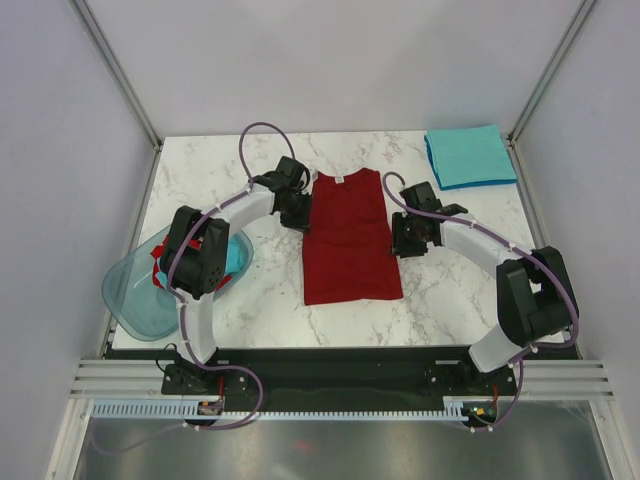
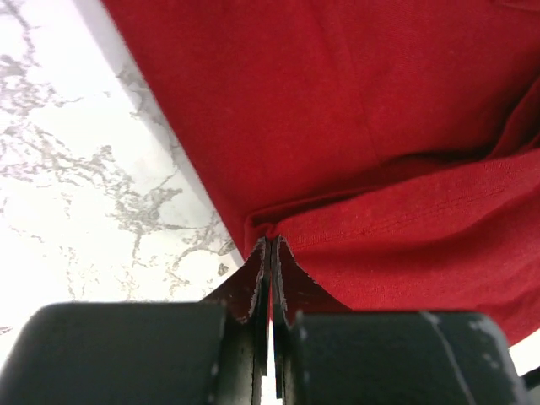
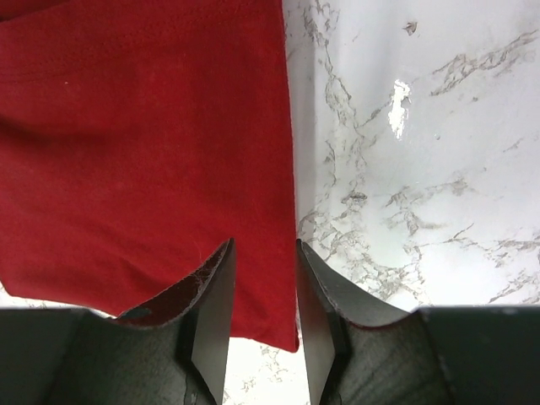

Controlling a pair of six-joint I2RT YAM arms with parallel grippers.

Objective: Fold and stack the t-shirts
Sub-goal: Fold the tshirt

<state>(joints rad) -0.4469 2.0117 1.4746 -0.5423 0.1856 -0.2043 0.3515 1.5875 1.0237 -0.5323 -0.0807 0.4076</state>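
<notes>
One marble table (image 1: 250,300) found beneath everything. Counted two arms. Saw the left arm (image 1: 200,300) rising from its base, bent at the elbow above a basin, then stretched across to the left edge of the shirt. Saw the right arm (image 1: 500,335) mirrored, elbow raised at the table's right side, forearm angled inward and down to the shirt's right edge. Counted one red t-shirt (image 1: 345,240) spread flat at the table's middle, neck toward the far side, with one small white label (image 1: 340,180) at the collar. Counted one translucent blue-green basin (image 1: 140,295) at the near-left edge, overhanging it; made out scraps of red and teal cloth inside, too hidden by the arm to count. Counted one teal t-shirt (image 1: 468,157), folded, at the far-right corner, well apart from the red one. Found the left gripper (image 2: 270,245) pressed together on a pinched-up fold of the red t-shirt's edge. Found the right gripper (image 3: 263,249) with jaws apart, straddling the shirt's right edge, one finger over cloth, the other over bare marble.
</notes>
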